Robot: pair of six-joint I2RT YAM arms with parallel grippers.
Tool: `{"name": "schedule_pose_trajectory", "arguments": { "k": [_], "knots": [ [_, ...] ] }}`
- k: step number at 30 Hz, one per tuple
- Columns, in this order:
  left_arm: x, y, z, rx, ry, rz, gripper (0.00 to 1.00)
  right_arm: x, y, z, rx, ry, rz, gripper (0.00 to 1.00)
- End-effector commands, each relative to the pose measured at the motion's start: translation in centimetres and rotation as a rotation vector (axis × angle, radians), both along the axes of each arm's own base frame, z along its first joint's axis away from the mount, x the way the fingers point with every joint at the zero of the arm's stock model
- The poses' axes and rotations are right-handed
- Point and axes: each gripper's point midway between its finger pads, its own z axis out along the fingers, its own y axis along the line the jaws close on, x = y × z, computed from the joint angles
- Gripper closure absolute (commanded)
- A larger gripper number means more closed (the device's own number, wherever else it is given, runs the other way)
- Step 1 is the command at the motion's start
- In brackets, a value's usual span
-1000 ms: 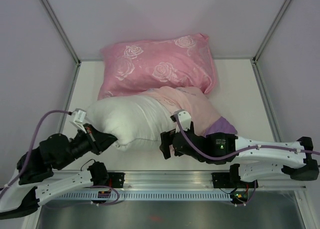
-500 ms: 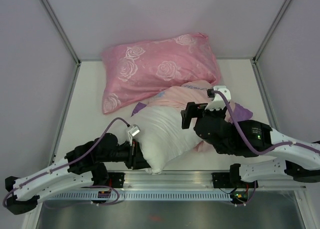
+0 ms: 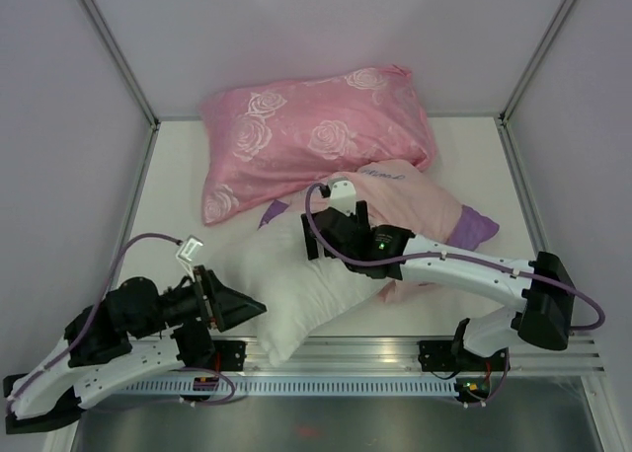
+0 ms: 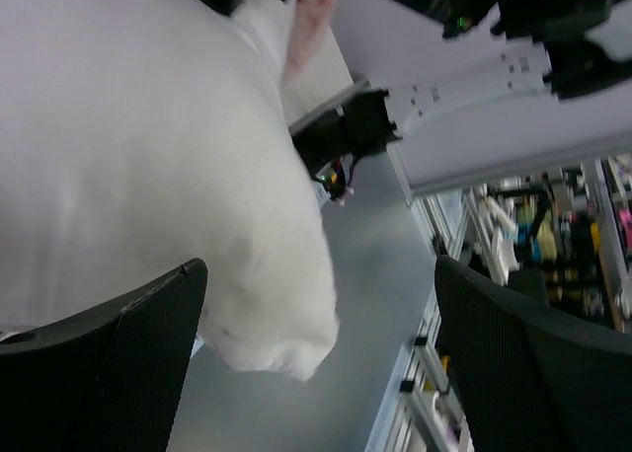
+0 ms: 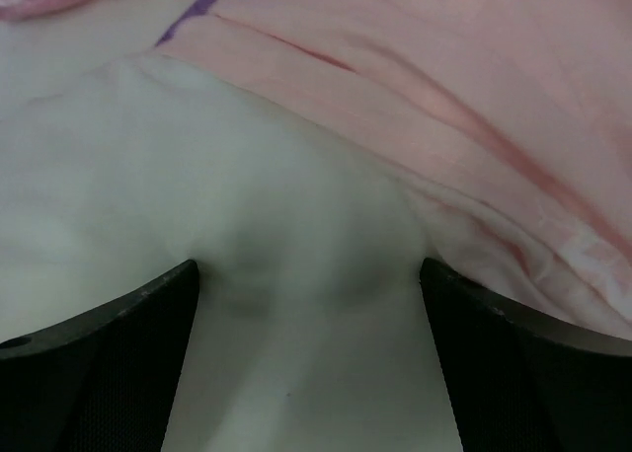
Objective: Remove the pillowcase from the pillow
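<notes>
The plump white pillow (image 3: pixel 296 279) lies slantwise at the table's front, one corner hanging over the near rail. Its right end sits under the pale pink, inside-out pillowcase (image 3: pixel 420 200), whose purple edge shows at the far right. My left gripper (image 3: pixel 247 309) is open just left of the pillow's near corner. In the left wrist view that corner of the pillow (image 4: pixel 276 339) hangs loose between the wide jaws of the left gripper (image 4: pixel 321 304). My right gripper (image 3: pixel 331 237) is open and presses down on the pillow (image 5: pixel 197 166) beside the edge of the pillowcase (image 5: pixel 444 77); the right gripper (image 5: pixel 308 274) holds nothing.
A pink rose-patterned pillow (image 3: pixel 316 136) lies at the back against the wall, touching the pillowcase. Metal frame posts and walls close in the left and right sides. The near rail (image 3: pixel 395 348) runs along the front edge under the pillow's corner.
My left gripper opened, let go of the pillow's corner and drew back to the left. My right gripper swung left and now presses on the pillow.
</notes>
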Motion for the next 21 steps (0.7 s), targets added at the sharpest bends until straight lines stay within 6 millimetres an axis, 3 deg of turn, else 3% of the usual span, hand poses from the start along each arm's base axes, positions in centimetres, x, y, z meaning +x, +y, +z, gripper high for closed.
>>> {"name": "schedule_pose_trajectory", "arguments": {
  "k": [1,3,4,6,7,9,10,12,13,14,21],
  "knots": [
    [3.3,5.6,-1.0,0.043,0.142,0.376,0.00,-1.0,-2.8,-3.7,-0.005,0.073,-0.056,0.02],
    [3.7,6.9,-0.4,0.019,0.175,0.443,0.00,-1.8,-4.7,-4.8,0.034,0.096,-0.115,0.02],
    [4.3,7.4,-0.4,0.028,0.167,0.489,0.00,-2.8,-6.5,-7.3,0.001,0.125,-0.132,0.02],
    [4.9,7.6,0.0,0.024,0.167,0.527,0.00,-3.9,-7.5,-7.6,0.093,0.136,-0.155,0.02],
    [5.6,7.2,-0.4,0.064,0.172,0.555,0.00,-4.8,-9.1,-8.9,0.100,0.148,-0.172,0.02],
    [6.3,6.4,-0.9,0.136,0.174,0.571,0.00,-5.4,-10.4,-10.0,0.136,0.158,-0.218,0.02],
    [6.8,5.4,-2.1,0.235,0.191,0.577,0.00,-6.1,-11.7,-11.2,0.132,0.169,-0.238,0.02],
    [7.6,4.2,-4.3,0.425,0.208,0.578,0.00,-7.0,-12.9,-12.6,0.166,0.194,-0.270,0.02],
    [7.7,4.2,-3.9,0.413,0.207,0.585,0.00,-7.3,-13.0,-13.3,0.164,0.207,-0.271,0.02],
    [8.0,3.7,-5.5,0.522,0.234,0.601,0.00,-7.4,-13.1,-13.2,0.192,0.205,-0.271,0.02],
    [9.7,3.3,-8.0,0.662,0.197,0.654,0.00,-7.8,-14.5,-13.2,0.200,0.192,-0.294,0.02]
  ]
}}
